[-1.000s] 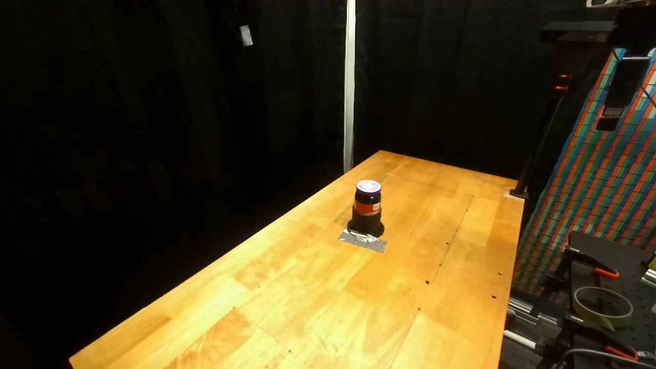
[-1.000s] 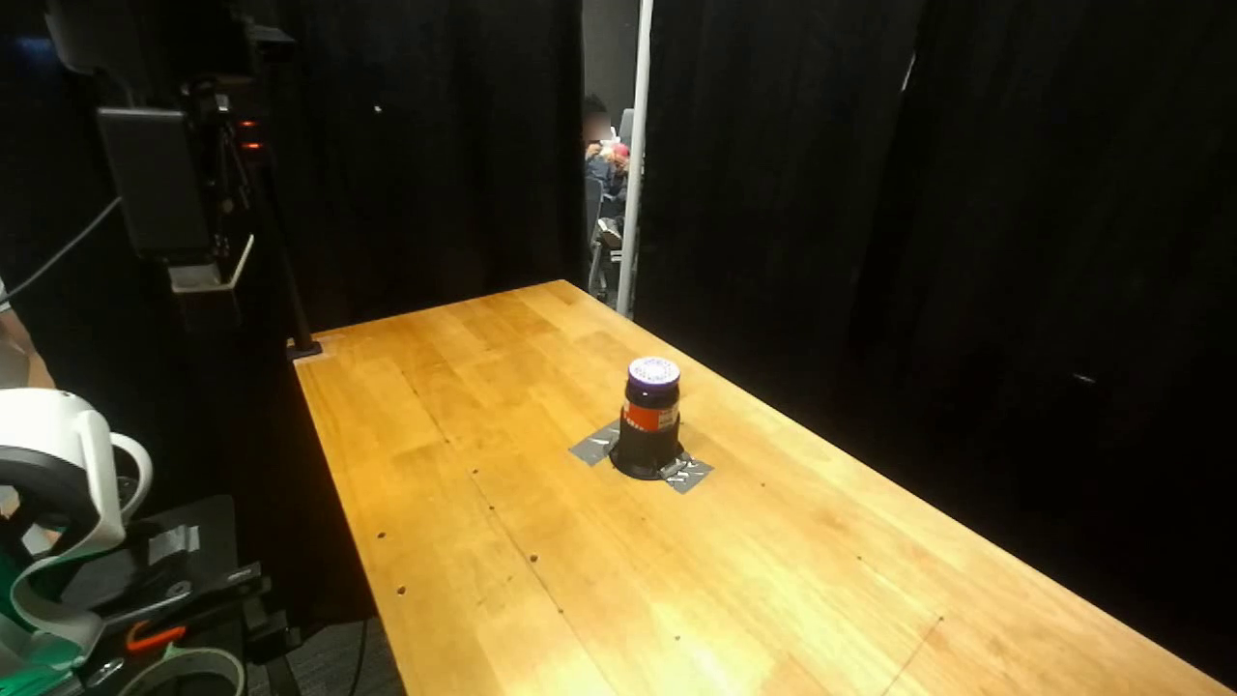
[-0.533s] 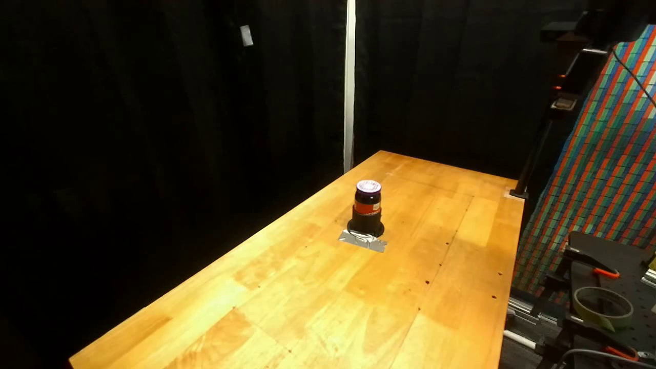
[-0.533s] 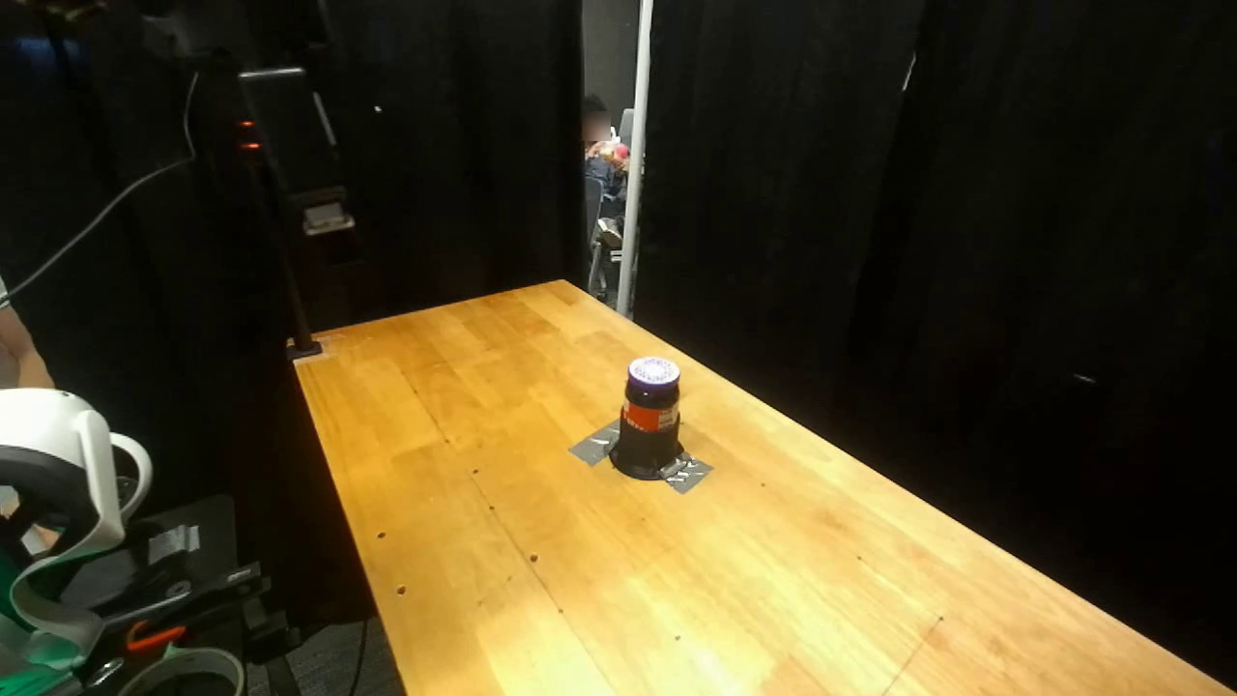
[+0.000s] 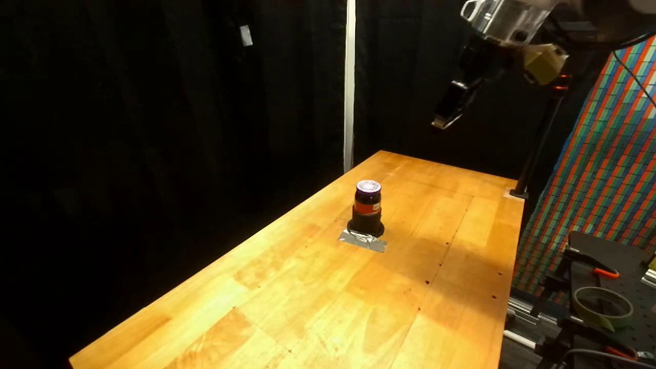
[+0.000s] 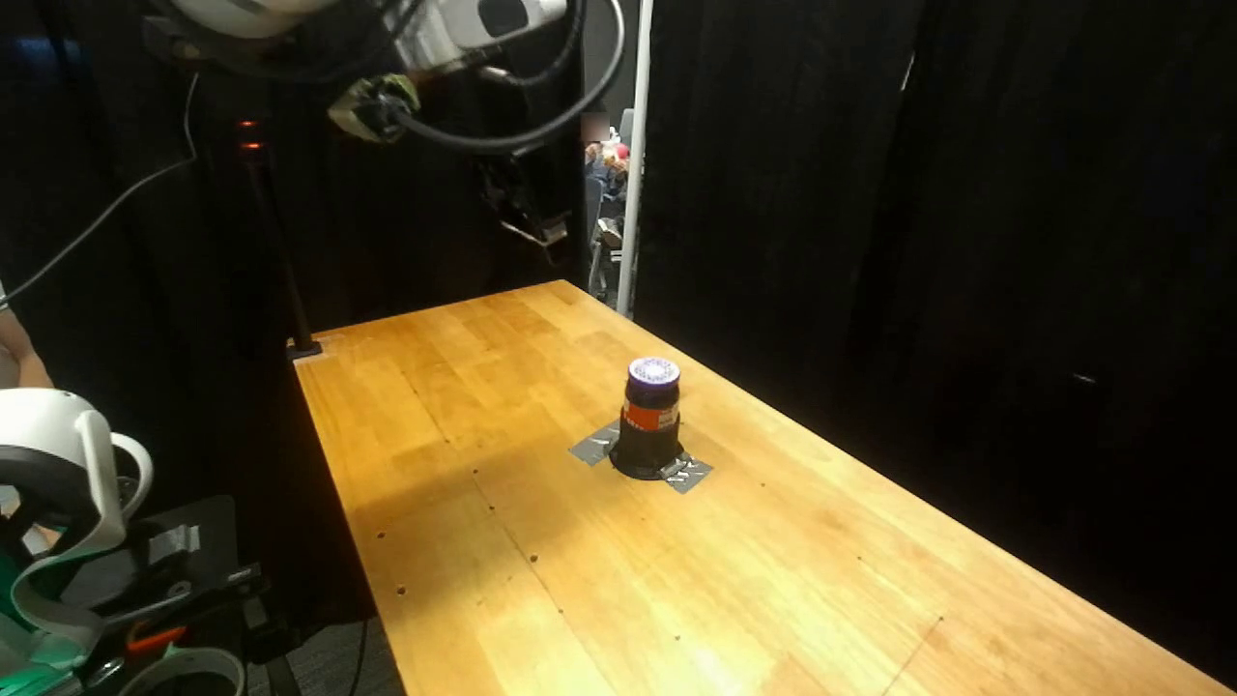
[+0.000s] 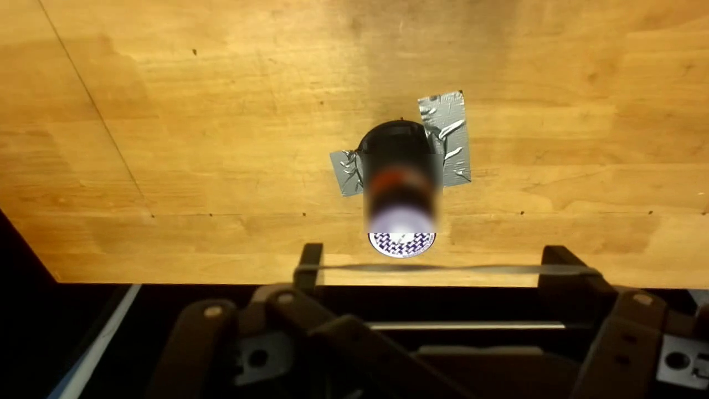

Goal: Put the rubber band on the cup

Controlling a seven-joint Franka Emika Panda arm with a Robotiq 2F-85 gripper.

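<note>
The cup [image 5: 368, 207] is a dark cylinder with an orange-red middle and a white-purple top. It stands upright on the wooden table and also shows in an exterior view [image 6: 650, 420]. In the wrist view the cup [image 7: 396, 138] is partly blurred. My gripper [image 7: 435, 266] is open, with the rubber band [image 7: 399, 268] stretched between its two spread fingers. The cup's top appears just beyond the band, between the fingers. In both exterior views the gripper [image 5: 442, 123] [image 6: 551, 237] is high above the table, apart from the cup; the band is too small to make out clearly there.
Grey tape [image 5: 363, 241] [image 7: 446, 138] fixes the cup's base to the wooden table [image 5: 328, 297]. A thin black post [image 5: 535, 138] stands at a table corner. A side shelf holds a tape roll [image 5: 603, 306]. Black curtains surround the table.
My arm has swung in from the side, and the gripper now hangs over the table nearer the cup, tilted. Its shadow falls on the table. The cup has not moved.
</note>
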